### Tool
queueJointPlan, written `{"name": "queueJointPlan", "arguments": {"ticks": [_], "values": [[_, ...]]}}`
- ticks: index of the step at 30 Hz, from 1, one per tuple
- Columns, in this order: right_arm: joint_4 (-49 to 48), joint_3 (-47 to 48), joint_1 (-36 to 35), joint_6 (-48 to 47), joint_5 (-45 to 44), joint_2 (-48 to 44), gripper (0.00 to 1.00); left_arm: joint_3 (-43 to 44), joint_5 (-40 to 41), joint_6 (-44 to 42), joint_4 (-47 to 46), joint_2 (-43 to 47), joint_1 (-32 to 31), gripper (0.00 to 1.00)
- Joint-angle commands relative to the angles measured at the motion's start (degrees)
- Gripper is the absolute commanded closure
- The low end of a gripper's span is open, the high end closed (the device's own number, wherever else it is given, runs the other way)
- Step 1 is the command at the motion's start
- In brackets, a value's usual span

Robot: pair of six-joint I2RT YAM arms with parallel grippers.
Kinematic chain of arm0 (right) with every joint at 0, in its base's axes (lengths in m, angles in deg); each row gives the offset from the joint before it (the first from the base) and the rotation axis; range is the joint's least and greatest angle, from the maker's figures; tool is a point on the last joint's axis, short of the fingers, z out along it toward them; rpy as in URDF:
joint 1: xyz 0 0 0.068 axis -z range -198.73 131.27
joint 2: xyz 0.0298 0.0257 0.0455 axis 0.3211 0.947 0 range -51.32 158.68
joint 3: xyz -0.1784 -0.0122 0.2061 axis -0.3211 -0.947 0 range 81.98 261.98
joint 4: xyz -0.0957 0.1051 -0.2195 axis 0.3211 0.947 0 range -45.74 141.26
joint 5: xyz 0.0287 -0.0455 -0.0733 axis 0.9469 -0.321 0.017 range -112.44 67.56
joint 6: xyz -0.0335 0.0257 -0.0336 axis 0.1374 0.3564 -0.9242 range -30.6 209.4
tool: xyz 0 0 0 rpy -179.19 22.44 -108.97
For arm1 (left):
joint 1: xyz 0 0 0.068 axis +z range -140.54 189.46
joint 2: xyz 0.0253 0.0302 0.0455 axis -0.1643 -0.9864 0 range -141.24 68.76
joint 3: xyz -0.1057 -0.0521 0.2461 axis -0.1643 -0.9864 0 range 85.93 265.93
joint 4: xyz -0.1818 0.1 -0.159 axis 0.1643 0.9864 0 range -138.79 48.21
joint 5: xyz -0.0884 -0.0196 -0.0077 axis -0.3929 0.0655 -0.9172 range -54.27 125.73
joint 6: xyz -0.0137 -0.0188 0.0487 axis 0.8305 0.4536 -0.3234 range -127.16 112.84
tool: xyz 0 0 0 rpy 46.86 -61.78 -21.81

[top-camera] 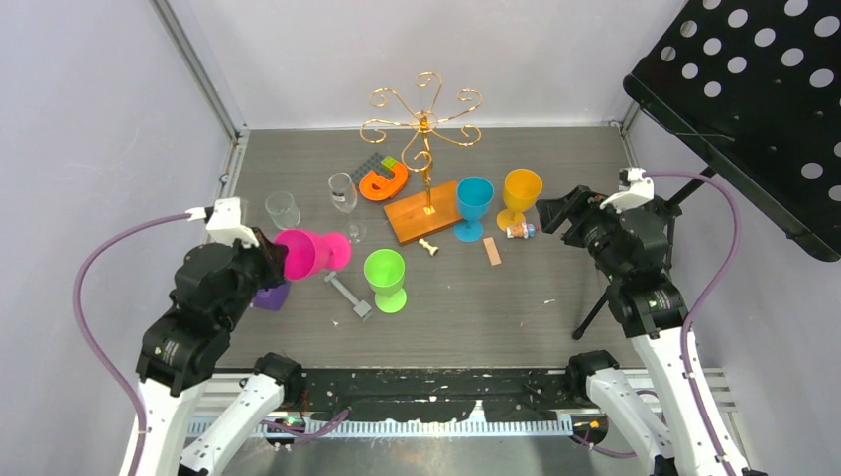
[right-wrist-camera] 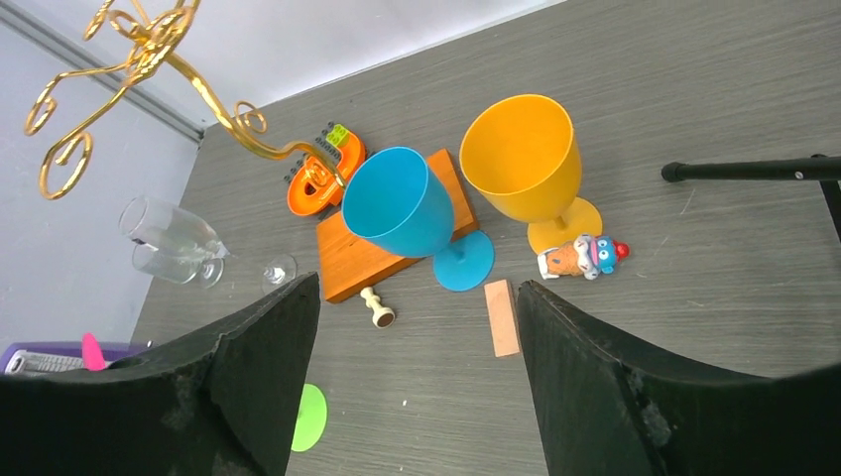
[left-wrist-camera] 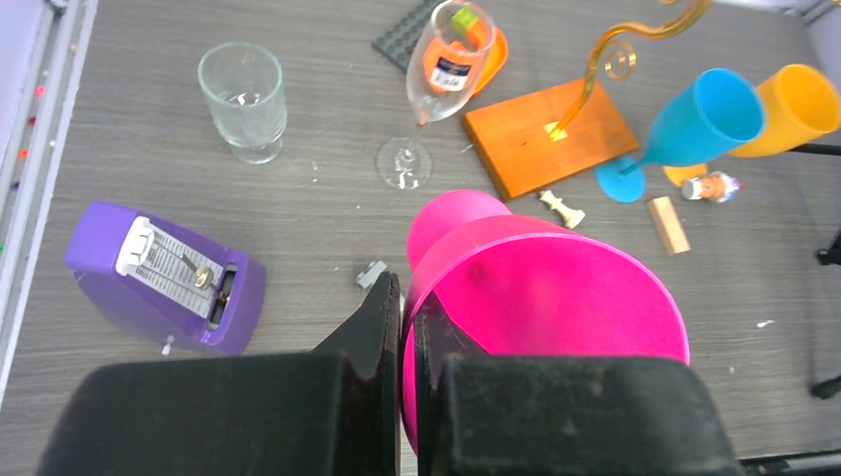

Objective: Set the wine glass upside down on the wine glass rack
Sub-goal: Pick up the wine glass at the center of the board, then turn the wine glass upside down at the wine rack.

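Rack (top-camera: 417, 213) one, pink goblet (top-camera: 302, 253) one, other goblets (top-camera: 384, 270) three, clear wine glass (top-camera: 343, 191) one.

A robotics lab test cell: a left arm (top-camera: 198, 307) and a right arm (top-camera: 635, 263) stand bolted at the near edge of a grey tabletop (top-camera: 496, 317). Plain pale walls (top-camera: 89, 119) on an aluminium frame post (top-camera: 201, 69) box it in. A black perforated panel (top-camera: 754, 89) hangs nearby. Unrelated props lie scattered, among them a purple metronome and a chess piece.
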Motion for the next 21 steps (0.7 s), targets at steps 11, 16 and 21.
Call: {"name": "queueJointPlan", "arguments": {"ticks": [11, 16, 21], "values": [[-7.01, 9.83, 0.08, -6.67, 17.54, -3.03, 0.04, 7.22, -16.67, -2.03, -12.24, 7.45, -0.28, 1.0], [-4.9, 14.24, -1.28, -5.87, 19.13, -2.04, 0.04, 4.98, -20.61, -0.22, -20.5, 8.51, -0.28, 1.0], [-3.4, 15.55, -11.47, -8.61, 8.88, 0.47, 0.04, 6.6, -22.59, 0.15, -22.95, 6.11, -0.23, 1.0]]}}
